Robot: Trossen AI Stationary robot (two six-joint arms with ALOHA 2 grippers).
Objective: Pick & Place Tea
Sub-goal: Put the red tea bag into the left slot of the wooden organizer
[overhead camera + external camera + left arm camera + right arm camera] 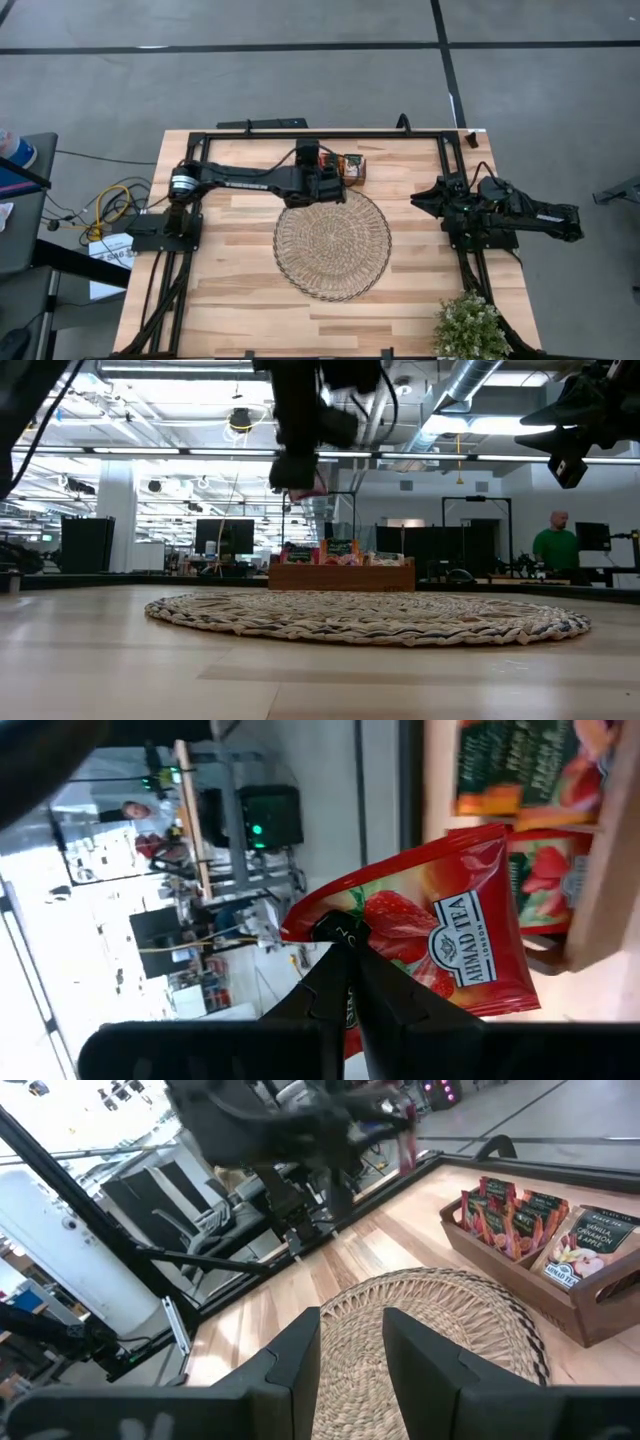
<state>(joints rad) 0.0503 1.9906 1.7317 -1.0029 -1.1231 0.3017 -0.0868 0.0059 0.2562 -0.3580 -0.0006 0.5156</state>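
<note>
A red tea sachet (440, 930) with a strawberry picture is held in the air by the left gripper (345, 970), above the left end of the wooden tray (353, 168) at the far side of the table (240, 290). The fingers of this gripper are pressed together on one edge of the sachet, so that the flat packet hangs out from the tips and most of its face is left free; a thin thing like this is probably best pinched at the border, where it does not bend away. In the low view the sachet (308, 484) is seen well above the tray, not touching anything below it. The other sachets (515, 1220) are kept upright in the compartments of the tray (560, 1295), red ones in one part and a pale one beside them, which makes their upper edges easy to reach from above. It is judged that the held sachet is over the tray, while the round woven mat lies bare in the middle of the table. The right gripper (350, 1350) waits over the right side of the table, turned toward the mat; its fingers are parted and nothing is held between them. A small green plant (470, 325) stands at the near right corner.
</note>
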